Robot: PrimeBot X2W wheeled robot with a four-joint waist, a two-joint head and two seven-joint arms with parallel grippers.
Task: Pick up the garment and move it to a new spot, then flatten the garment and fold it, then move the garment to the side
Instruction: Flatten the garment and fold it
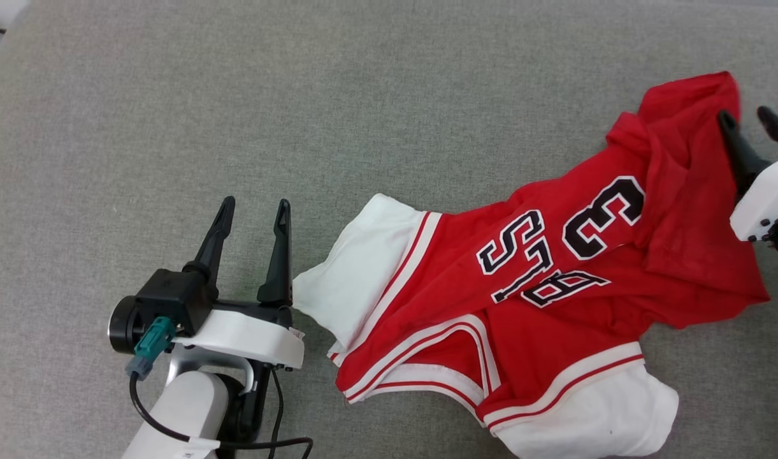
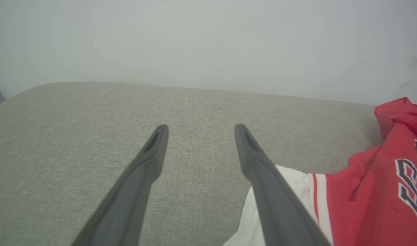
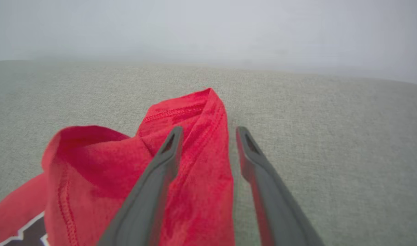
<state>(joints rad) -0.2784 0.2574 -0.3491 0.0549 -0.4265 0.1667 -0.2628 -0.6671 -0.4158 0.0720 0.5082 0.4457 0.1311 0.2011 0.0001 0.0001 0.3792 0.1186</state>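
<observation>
The red "BULLS 23" jersey (image 1: 541,280) lies rumpled on the grey upholstered surface (image 1: 299,95), toward 4 o'clock in the head view. Its lettering is upside down and the hem end is bunched up at 2 o'clock.

The left gripper (image 1: 255,204) sits at 8 o'clock with its fingers apart and nothing between them. Its inner finger is just beside the white sleeve (image 1: 350,268).

The right gripper (image 1: 744,115), at 3 o'clock, is also spread. In its wrist view one finger lies over the raised red hem fold (image 3: 194,106) and the other over bare upholstery, so the fold's edge sits between them, not pinched.

This looks like the release after a grasp. The next move probably calls for the right fingers to close on that fold, and for the left to shift toward 3 o'clock to catch the sleeve edge.
</observation>
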